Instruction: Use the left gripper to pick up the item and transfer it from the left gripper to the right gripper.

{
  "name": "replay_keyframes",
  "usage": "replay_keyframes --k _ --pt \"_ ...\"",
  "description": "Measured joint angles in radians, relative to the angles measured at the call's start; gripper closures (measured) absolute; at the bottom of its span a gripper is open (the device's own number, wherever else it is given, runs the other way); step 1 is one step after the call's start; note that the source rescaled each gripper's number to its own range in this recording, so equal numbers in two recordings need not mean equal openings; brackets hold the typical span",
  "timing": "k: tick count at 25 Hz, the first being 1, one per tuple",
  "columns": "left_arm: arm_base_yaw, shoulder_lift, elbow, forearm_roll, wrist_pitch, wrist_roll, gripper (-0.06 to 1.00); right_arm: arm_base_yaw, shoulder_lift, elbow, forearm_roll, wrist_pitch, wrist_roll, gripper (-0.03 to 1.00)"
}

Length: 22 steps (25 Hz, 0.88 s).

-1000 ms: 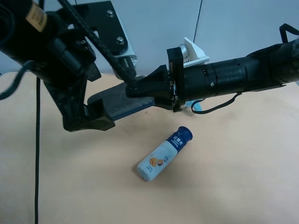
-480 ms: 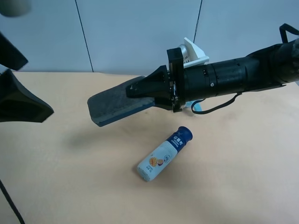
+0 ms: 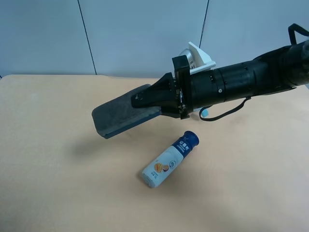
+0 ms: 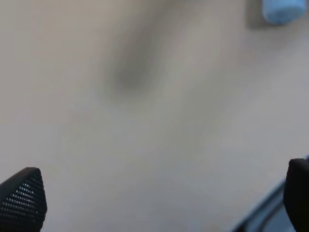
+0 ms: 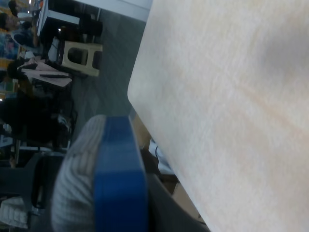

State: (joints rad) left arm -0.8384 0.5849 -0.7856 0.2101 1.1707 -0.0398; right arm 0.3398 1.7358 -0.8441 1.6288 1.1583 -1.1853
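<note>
The item (image 3: 120, 115), a flat dark grey-green block with a blue underlayer, hangs above the table, clamped at one end by the right gripper (image 3: 140, 100) on the long tubular arm reaching in from the exterior high view's right. In the right wrist view the item (image 5: 118, 183) shows edge-on, with its grey felt face and blue layer. The left gripper (image 4: 159, 198) shows only in the left wrist view. Its two black fingertips (image 4: 21, 195) stand wide apart over bare table, with nothing between them. The left arm is out of the exterior high view.
A white bottle with a navy cap (image 3: 170, 159) lies on the tan table (image 3: 48, 169) below the right arm. A bit of the light-blue puff (image 3: 204, 112) peeks out behind that arm and the bottle's bottom end shows blurred in the left wrist view (image 4: 285, 9). A grey wall stands behind.
The left arm drew back from the item and out of the exterior high view's left side. The right gripper keeps hold of the item, nearly still.
</note>
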Motion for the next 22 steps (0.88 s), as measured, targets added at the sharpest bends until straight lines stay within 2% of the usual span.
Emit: replay_keyframes --k 3,6,16,22 --pt "0.000 -0.128 0.085 -0.075 -0.011 -0.005 -0.05 0.000 0.000 0.000 0.000 0.000 0.011 0.96" --pt "0.000 -0.245 0.139 -0.115 -0.017 -0.005 -0.05 0.000 0.000 0.000 0.000 0.000 0.013 0.96" --pt "0.000 -0.564 0.242 -0.131 -0.030 -0.005 -0.05 0.000 0.000 0.000 0.000 0.000 0.047 0.96" --pt "0.000 -0.588 0.245 -0.145 -0.055 0.001 -0.05 0.000 0.000 0.000 0.000 -0.010 0.071 0.96"
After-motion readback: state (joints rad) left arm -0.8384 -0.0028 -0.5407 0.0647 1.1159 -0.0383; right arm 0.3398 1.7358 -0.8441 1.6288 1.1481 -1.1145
